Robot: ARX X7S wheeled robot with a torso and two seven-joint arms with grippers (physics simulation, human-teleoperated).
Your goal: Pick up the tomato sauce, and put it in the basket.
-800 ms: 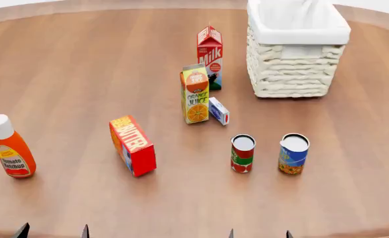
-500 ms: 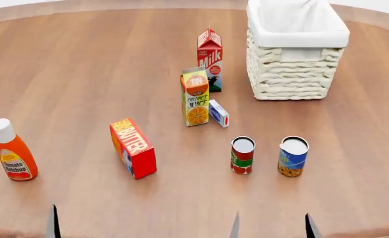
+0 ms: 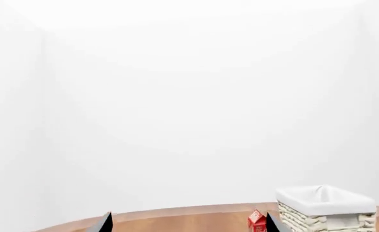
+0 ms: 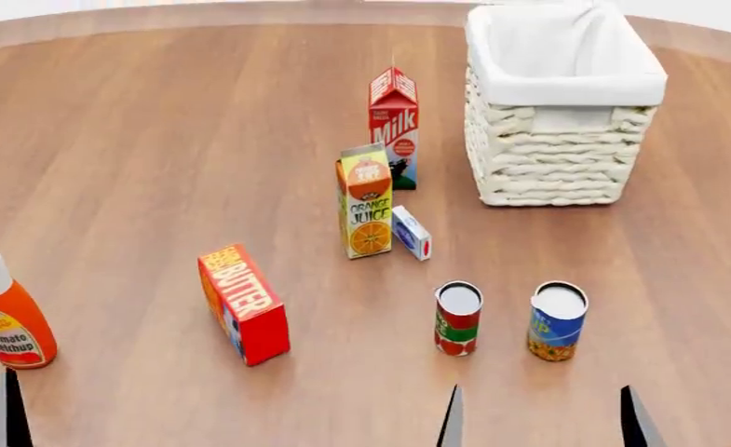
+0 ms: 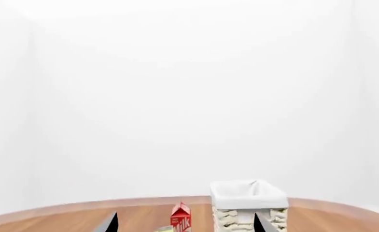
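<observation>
The tomato sauce (image 4: 458, 319) is a small tin with a red, green and white label, standing upright at the front of the table. The basket (image 4: 551, 158), cream wicker with a white lining, stands at the back right; it also shows in the wrist views as basket (image 3: 324, 212) and basket (image 5: 248, 205). My right gripper (image 4: 543, 424) is open at the bottom edge, nearer than the tin, its left fingertip just in front of it. One fingertip (image 4: 8, 414) of my left gripper shows at the bottom left. The left gripper (image 3: 188, 224) is open with nothing in it. The right gripper (image 5: 186, 224) is also empty.
A blue-and-orange can (image 4: 555, 321) stands right beside the tin. An orange juice carton (image 4: 367, 200), a milk carton (image 4: 394, 126) and a small white box (image 4: 412, 233) stand mid-table. A red butter box (image 4: 243, 303) and a ketchup bottle (image 4: 5, 312) are at the left.
The fingertips have risen further into the head view's bottom edge, the right pair shifting right and the left one moving left. All the objects sit slightly lower in the picture.
</observation>
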